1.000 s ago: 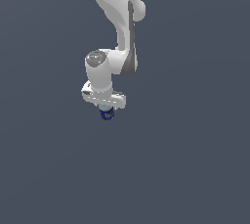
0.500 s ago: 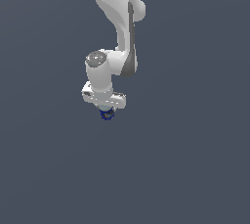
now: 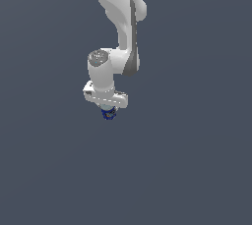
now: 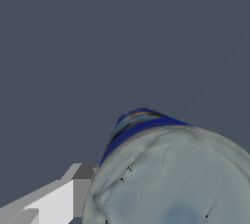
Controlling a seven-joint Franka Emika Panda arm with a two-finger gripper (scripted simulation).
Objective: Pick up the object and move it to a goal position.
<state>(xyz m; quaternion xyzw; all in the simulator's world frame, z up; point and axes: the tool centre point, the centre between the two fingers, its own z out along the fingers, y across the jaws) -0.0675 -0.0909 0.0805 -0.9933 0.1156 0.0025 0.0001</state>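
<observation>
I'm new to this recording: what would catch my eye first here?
The white Panda arm hangs down the middle of the exterior view against a bare grey-blue backdrop. Under its gripper peeks a small dark-blue can. In the wrist view the can's grey top looms huge, beside one pale finger.

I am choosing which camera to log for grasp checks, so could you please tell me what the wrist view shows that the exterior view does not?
Only the wrist view shows the can close up: its grey top with small marks, the dark-blue side wall with an orange-and-pale label patch, and one pale finger beside it. Only the exterior view shows the white arm reaching down from above, with the end effector over plain grey ground. Both show the blue can at the end effector, though neither view shows clearly how the jaws stand.
</observation>
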